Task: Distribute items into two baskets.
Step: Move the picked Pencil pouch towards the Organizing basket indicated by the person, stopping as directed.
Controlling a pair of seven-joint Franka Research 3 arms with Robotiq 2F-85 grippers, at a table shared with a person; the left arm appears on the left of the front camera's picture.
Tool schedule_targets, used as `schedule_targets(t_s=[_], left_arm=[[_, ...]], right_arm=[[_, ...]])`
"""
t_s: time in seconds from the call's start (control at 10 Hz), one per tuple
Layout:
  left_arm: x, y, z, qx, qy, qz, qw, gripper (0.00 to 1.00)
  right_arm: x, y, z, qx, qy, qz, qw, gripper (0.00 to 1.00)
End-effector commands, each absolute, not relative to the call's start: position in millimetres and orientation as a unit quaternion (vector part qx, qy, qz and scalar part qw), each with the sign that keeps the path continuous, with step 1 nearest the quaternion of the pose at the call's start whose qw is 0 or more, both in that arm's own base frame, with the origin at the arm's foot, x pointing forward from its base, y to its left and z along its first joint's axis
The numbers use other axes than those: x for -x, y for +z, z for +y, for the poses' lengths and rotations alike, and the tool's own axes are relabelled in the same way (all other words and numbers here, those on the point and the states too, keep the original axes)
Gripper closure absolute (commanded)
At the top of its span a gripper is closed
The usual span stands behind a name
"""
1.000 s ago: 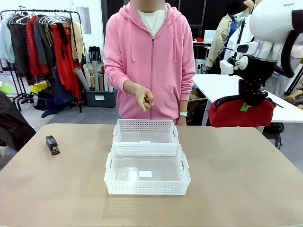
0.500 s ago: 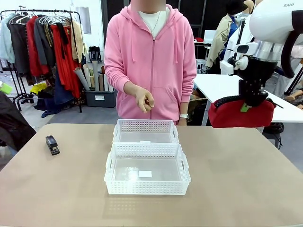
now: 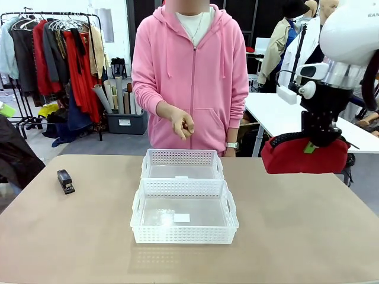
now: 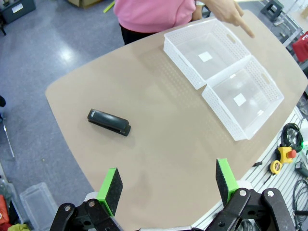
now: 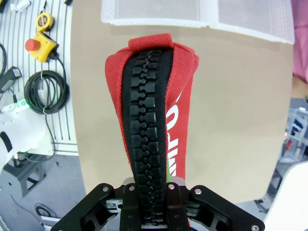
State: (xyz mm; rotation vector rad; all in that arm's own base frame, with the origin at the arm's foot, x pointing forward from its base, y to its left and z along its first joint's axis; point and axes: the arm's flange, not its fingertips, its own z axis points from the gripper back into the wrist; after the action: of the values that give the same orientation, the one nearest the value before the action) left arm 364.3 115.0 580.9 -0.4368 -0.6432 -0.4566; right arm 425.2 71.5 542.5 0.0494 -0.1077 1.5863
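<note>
Count: you have two white lattice baskets, the near basket (image 3: 183,235) and the far basket (image 3: 180,157). There is one red pouch (image 3: 305,158), one black stapler (image 3: 65,181) and two grippers. One person (image 3: 190,71) in a pink hoodie stands at the far side of the table (image 3: 308,231).

Right gripper (image 3: 320,142): clamped tight on the pouch at its top edge. Your right wrist view shows the black zipper (image 5: 147,144) running up from between the fingers. The pouch hangs under the gripper, lifted off the table. It is above the table's right side, well apart from both baskets.

Left gripper (image 4: 166,182): jaws spread wide, green pads (image 4: 111,185) touching nothing. It hovers above the table's left end.

The stapler lies flat on the table at the left side, out ahead of the left gripper. It is well apart from the baskets.

Baskets: they sit mid-table with long sides touching, one behind the other as you look across. In the left wrist view each shows a bare floor carrying one small white label (image 4: 239,99).

The person's hand (image 3: 182,125) is held out above the far basket. In the left wrist view one finger points toward that basket.
</note>
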Motion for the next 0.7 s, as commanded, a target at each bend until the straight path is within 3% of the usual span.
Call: schedule_targets(t_s=[0.0, 0.6], left_arm=[[-364.5, 581.3, 115.2, 0.218, -0.222, -0.315, 0.896, 0.00], [-364.5, 581.3, 115.2, 0.218, -0.222, -0.315, 0.896, 0.00]], right_arm=[[-413.6, 533.9, 88.7, -0.029, 0.706, -0.067, 0.705, 1.00], [-402.0, 509.1, 138.1, -0.052, 0.677, -0.069, 0.731, 1.00]])
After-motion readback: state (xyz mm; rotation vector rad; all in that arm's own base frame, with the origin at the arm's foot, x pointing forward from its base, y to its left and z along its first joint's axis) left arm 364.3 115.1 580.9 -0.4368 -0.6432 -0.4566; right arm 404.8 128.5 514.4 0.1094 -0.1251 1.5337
